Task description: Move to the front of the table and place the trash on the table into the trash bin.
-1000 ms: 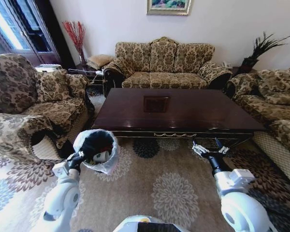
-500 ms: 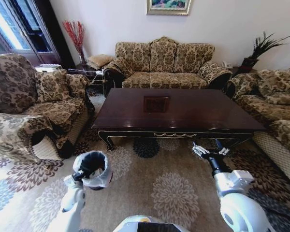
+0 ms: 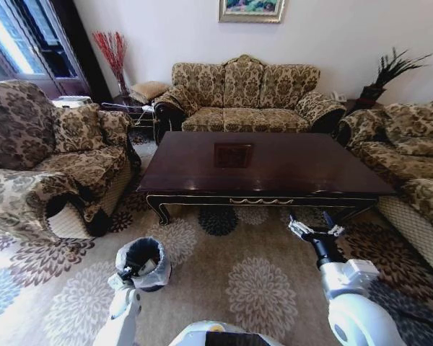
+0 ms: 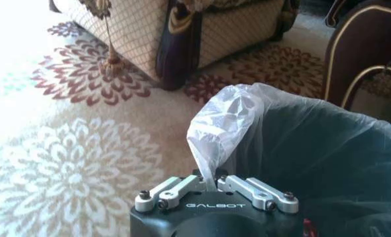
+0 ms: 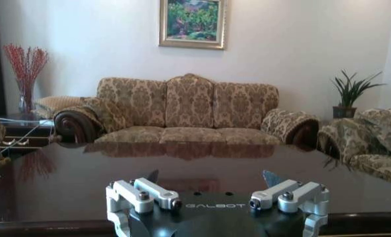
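Observation:
The trash bin [image 3: 143,263], black with a pale bag liner, is down at the carpet to the front left of the table [image 3: 274,169]. My left gripper [image 3: 123,278] is shut on the liner's near rim; in the left wrist view the fingers [image 4: 182,186] pinch a fold of the bag liner [image 4: 225,126]. A pale piece of trash [image 3: 149,268] lies inside the bin. The glossy dark table top carries nothing. My right gripper [image 3: 315,229] hangs open before the table's front right edge, facing across the table top [image 5: 70,187], with nothing between its fingers [image 5: 272,177].
Patterned sofas ring the table: one behind [image 3: 245,90], an armchair at the left [image 3: 50,158], another at the right [image 3: 411,158]. Flowered carpet [image 3: 260,288] gives open floor between me and the table. A side table [image 3: 141,101] stands in the back left corner.
My left arm has lowered the bin from beside the table's front left corner down to the carpet, closer to me. The right arm has hardly moved.

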`<state>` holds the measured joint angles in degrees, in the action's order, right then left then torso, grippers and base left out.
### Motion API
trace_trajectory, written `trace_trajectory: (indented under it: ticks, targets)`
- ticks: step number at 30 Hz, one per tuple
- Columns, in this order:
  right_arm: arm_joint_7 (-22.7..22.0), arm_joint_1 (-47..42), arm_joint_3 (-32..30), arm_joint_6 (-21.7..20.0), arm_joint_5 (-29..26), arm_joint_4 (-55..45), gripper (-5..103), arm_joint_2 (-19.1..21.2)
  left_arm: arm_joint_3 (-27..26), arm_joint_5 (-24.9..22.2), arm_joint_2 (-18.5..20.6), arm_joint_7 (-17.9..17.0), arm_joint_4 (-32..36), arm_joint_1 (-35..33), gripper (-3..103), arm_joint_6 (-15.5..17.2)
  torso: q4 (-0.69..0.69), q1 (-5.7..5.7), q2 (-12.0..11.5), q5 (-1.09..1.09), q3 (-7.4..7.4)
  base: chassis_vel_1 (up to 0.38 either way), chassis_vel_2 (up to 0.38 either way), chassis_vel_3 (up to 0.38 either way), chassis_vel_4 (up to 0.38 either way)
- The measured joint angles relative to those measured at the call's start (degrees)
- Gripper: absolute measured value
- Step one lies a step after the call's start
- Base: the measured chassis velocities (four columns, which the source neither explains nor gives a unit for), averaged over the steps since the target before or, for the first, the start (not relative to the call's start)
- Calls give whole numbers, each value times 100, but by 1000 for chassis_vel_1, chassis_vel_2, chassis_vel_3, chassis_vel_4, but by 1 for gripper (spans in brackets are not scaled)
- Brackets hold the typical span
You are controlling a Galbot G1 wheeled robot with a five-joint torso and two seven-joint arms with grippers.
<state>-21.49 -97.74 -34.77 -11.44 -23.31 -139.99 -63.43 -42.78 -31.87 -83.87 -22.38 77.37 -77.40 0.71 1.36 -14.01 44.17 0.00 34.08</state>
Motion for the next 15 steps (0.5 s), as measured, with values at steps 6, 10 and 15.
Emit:
trace_trajectory:
  ticks: [6, 10, 15]
  targets:
    - [-7, 14, 16, 0, 3, 9, 100, 1, 38, 214, -205, 34, -31, -40, 3, -85, 1, 0, 0, 1, 0, 0, 0, 0, 0]
    - [-10, 11, 13, 2, 3, 14, 100, -16, 55, 391, -287, 43, -118, -27, 3, -135, 0, 0, 0, 1, 0, 0, 0, 0, 0]
    - [-15, 10, -16, 17, -12, 23, 100, -23, 77, 484, -324, 106, -421, 59, 3, -266, 1, 0, 0, 0, 1, 0, 0, 0, 0]
